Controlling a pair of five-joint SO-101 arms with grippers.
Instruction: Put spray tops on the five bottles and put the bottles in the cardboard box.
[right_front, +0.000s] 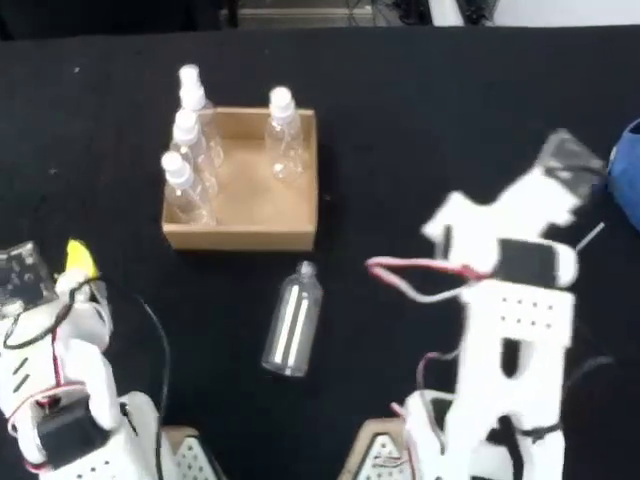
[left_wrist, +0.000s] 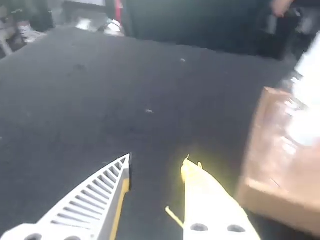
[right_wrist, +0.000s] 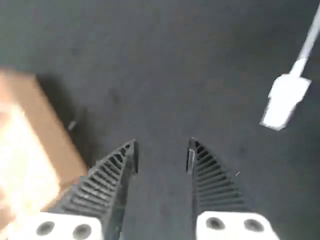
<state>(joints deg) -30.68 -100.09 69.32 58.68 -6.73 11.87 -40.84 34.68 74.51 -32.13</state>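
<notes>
Far left, left gripper (left_wrist: 157, 160) opening, holding nothing. Then cardboard box (right_front: 240, 238) with four topped bottles (right_front: 283, 135). Near it, fifth bottle (right_front: 292, 322) lying apparently uncapped on the surface (right_front: 420, 120); likely rolls if nudged. Right gripper (right_wrist: 161, 150) partly open, empty; spray top (right_wrist: 286, 97) nearby, thin-tubed, easily fumbled.

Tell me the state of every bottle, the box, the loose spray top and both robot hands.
Four bottles: standing upright in the box, spray tops on.
Fifth bottle: lying on its side on the table in front of the box, no spray top.
Spray top: loose on the table, not fitted.
Box: open.
Left hand: opening, empty.
Right hand: open, empty.
</notes>
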